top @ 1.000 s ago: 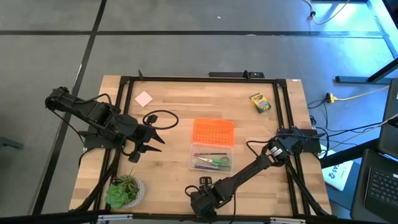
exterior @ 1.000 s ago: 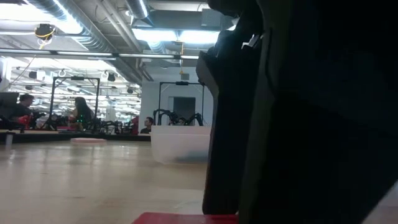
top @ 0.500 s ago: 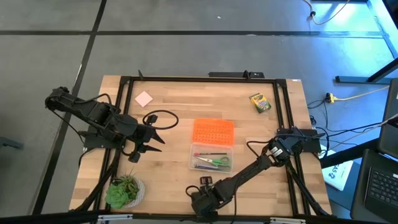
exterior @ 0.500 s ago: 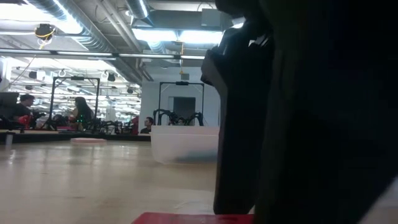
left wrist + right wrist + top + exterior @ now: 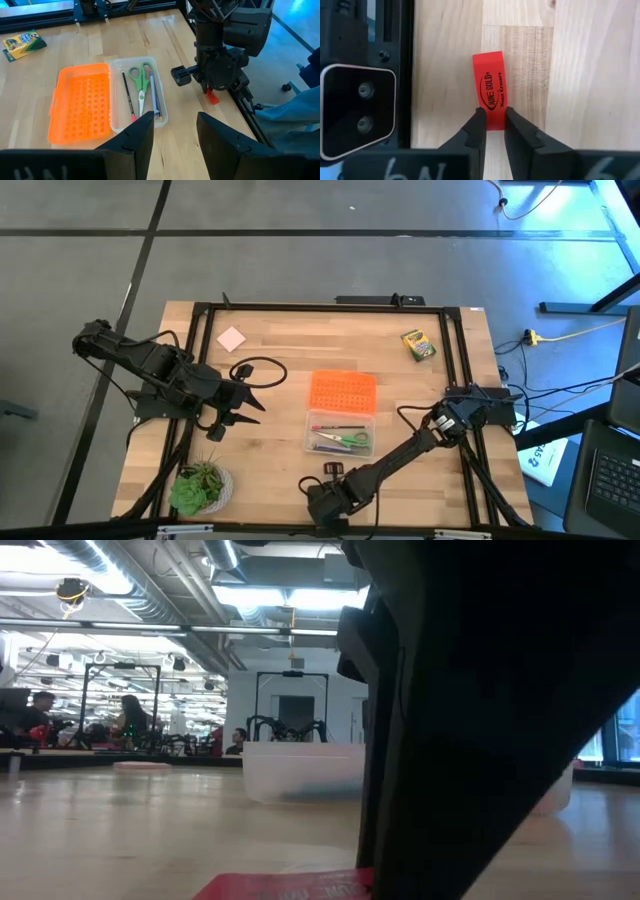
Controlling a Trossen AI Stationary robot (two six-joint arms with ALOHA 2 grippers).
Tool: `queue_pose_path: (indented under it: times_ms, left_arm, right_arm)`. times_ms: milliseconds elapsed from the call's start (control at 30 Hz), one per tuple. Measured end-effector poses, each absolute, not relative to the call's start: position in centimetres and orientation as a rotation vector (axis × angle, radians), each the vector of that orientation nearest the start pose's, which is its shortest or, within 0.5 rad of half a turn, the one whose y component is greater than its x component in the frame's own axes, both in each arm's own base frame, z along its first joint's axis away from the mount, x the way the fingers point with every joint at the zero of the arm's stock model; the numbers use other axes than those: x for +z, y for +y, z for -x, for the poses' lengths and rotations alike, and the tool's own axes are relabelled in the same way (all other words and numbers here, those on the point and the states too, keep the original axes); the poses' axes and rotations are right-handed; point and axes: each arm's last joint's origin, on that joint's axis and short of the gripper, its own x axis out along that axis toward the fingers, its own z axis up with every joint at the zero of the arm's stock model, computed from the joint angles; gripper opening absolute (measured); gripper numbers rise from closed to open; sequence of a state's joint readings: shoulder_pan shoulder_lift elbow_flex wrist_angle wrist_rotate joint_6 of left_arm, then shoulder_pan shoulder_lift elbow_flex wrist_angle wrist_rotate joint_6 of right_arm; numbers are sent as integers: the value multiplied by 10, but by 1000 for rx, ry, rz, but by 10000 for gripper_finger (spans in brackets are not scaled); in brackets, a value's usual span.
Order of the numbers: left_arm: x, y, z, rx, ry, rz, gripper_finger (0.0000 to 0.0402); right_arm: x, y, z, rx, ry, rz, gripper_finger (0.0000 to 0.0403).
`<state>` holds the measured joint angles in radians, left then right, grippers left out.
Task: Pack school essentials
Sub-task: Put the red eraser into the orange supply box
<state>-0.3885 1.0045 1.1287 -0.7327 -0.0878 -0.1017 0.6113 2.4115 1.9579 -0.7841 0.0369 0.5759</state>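
Packing is partly done, judging by the clear box (image 5: 340, 434): the green-handled scissors (image 5: 138, 80), a dark pencil (image 5: 128, 95) and a pen (image 5: 153, 95) already lie inside it, with the orange perforated lid (image 5: 342, 392) flat just beyond. The right pincer (image 5: 492, 123) is down at the near edge of the counter (image 5: 280, 350), its fingers clenched on one end of the red eraser (image 5: 490, 96), which stretches away from the fingertips along the wood, close beside a black camera mount (image 5: 357, 105). The box sits a short way beyond this pincer. Left to pack are the eraser itself, the crayon box (image 5: 418, 344) well off toward the far right corner, and the pink note pad (image 5: 231, 338) near the far left. The left pincer (image 5: 174, 131) hangs released over the left half of the counter, the potted plant (image 5: 198, 486) near it. Compared with a second ago, the right pincer has closed from half-spread onto the eraser, and in the low view its dark bulk has shifted, uncovering more of the eraser; nothing else has moved.
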Motion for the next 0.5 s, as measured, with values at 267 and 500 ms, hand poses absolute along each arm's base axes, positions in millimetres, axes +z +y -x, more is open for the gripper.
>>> queue_pose_path:
  times_ms: [267,500]
  left_arm:
    - [361,-71,-180,-261,608,-46,142]
    - [361,-71,-180,-260,607,-46,142]
  right_arm:
    - [135,283,-406,101,1267,-135,57]
    - [139,284,-407,100,1265,-136,54]
